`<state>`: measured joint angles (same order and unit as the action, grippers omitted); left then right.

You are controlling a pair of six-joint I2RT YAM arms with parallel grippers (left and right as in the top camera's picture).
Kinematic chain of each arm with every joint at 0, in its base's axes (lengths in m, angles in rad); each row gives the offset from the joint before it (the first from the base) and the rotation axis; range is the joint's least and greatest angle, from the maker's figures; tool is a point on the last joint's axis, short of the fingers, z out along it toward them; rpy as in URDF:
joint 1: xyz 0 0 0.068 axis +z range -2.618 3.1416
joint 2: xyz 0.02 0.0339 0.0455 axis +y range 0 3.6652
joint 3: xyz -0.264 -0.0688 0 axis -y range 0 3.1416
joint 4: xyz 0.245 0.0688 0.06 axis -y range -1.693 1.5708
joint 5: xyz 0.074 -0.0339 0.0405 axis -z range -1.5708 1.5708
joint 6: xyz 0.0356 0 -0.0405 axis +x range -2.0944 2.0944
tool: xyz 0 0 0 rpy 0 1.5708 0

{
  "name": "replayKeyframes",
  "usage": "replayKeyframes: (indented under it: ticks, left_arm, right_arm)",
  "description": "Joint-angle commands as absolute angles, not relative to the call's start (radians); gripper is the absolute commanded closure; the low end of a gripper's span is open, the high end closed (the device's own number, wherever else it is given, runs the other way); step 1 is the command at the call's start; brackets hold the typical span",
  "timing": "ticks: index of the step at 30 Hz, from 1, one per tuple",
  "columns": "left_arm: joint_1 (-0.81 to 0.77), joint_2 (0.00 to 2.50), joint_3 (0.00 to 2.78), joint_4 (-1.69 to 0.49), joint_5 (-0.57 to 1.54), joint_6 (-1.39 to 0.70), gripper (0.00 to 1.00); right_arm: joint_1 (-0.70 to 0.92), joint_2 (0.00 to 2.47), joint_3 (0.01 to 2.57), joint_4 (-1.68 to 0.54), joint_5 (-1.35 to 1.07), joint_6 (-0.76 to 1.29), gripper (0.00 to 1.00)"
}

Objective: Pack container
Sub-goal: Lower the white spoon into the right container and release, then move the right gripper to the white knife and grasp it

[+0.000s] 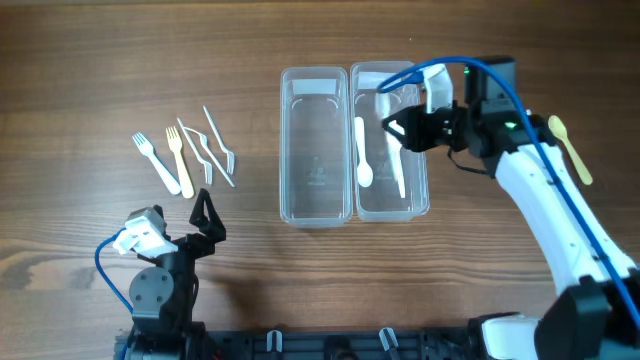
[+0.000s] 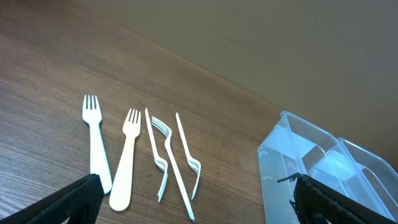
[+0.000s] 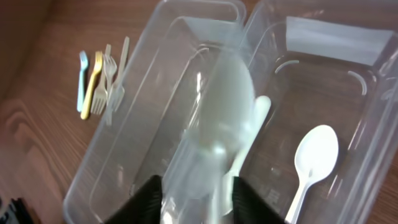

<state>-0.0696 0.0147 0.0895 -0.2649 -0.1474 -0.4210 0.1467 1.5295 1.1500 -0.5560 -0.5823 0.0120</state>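
Note:
Two clear containers stand side by side, the left one (image 1: 285,140) bare inside and the right one (image 1: 424,190) holding a white spoon (image 1: 362,155) and a second white utensil (image 1: 398,172). My right gripper (image 1: 395,128) hovers over the right container. In the right wrist view its jaws (image 3: 196,199) stand apart, with a blurred white spoon (image 3: 221,106) loose between them above the container floor; the other white spoon (image 3: 314,155) lies to its right. My left gripper (image 1: 208,218) rests open near the front left, and nothing lies between its fingers (image 2: 68,202).
A white fork (image 1: 158,165), a cream fork (image 1: 180,160) and clear forks (image 1: 215,150) lie on the table left of the containers, ahead of my left gripper (image 2: 199,205). A yellow spoon (image 1: 570,150) lies at the far right, beside my right arm.

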Motion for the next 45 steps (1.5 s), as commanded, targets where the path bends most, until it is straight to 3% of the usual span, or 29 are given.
replayKeyframes:
  ticks: [1,8,19,25,34,45]
  left_arm:
    - [-0.060,0.009,0.084,-0.262,-0.139,-0.401,0.00]
    - [-0.060,0.009,0.084,-0.262,-0.139,-0.401,0.00]
    - [-0.060,0.009,0.084,-0.262,-0.139,-0.401,0.00]
    - [-0.060,0.009,0.084,-0.262,-0.139,-0.401,0.00]
    - [-0.060,0.009,0.084,-0.262,-0.139,-0.401,0.00]
    - [-0.060,0.009,0.084,-0.262,-0.139,-0.401,0.00]
  right_arm:
    - [0.150,1.560,1.164,-0.532,-0.558,0.031,0.55]
    - [0.130,1.539,1.164,-0.479,-0.511,0.030,0.50]
    - [-0.095,1.481,1.164,-0.651,0.221,-0.074,0.54]
    - [-0.223,1.499,1.150,-0.602,0.228,-0.079,0.34]
    - [-0.337,1.622,1.150,-0.532,0.115,-0.100,0.35]
    - [-0.361,1.843,1.150,-0.371,0.073,-0.214,0.34]
